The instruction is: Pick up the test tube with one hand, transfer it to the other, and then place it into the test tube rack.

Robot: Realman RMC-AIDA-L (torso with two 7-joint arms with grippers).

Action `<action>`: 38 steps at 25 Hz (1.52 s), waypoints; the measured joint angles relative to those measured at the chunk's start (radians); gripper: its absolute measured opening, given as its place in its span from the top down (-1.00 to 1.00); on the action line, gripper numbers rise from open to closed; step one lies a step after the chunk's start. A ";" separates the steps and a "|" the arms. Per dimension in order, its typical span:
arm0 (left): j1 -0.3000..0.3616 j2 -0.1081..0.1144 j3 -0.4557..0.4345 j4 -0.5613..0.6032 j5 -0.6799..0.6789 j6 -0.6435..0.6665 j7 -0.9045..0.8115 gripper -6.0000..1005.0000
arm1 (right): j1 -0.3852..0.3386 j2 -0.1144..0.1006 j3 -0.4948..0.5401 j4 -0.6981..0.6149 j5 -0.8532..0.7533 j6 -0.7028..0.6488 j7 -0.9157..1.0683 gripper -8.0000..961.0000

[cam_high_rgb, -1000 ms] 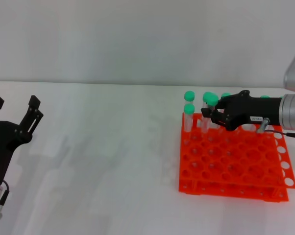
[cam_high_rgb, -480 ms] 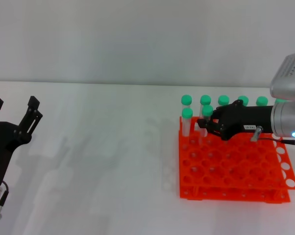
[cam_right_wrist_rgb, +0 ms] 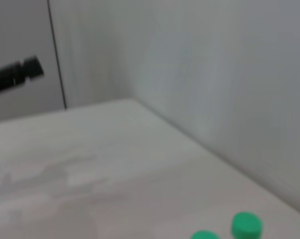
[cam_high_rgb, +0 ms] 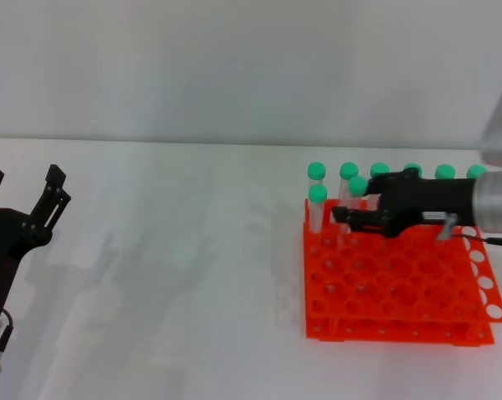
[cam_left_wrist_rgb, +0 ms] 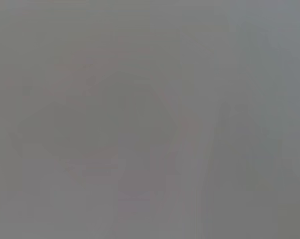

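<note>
1. white surface (cam_high_rgb: pixel 176 275) under a plain pale wall.
2. left claw (cam_high_rgb: pixel 22 187) parked at the near left edge, fingers apart, holding nothing.
3. test tube (cam_high_rgb: pixel 353 204) stands upright in the orange rack (cam_high_rgb: pixel 401 292), second row.
4. right claw (cam_high_rgb: pixel 344 219) reaches in from the right, level with the tube; whether it pinches the tube, cannot tell.

Two green caps (cam_right_wrist_rgb: pixel 247 224) on tubes in the rack, dark pincer (cam_right_wrist_rgb: pixel 13 74) beyond.

Bare table (cam_high_rgb: pixel 176 275) stretches from the left edge to the test tube rack (cam_high_rgb: pixel 401 287) near the right edge. Green-capped tubes (cam_high_rgb: pixel 317 193) crowd the rack's far rows; its near holes stand unblocked.
</note>
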 joint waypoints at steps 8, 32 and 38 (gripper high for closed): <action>-0.004 0.002 0.000 -0.001 0.000 -0.002 0.000 -0.79 | -0.157 -0.020 0.264 -0.095 0.002 -0.215 -0.009 -0.24; -0.028 0.000 0.000 -0.005 -0.049 -0.082 0.005 -0.79 | -0.300 0.065 0.460 0.174 0.709 -0.098 -0.796 -0.80; -0.046 0.000 0.000 -0.005 -0.113 -0.124 0.006 -0.79 | -0.292 0.070 0.490 0.345 0.939 -0.096 -1.036 -0.80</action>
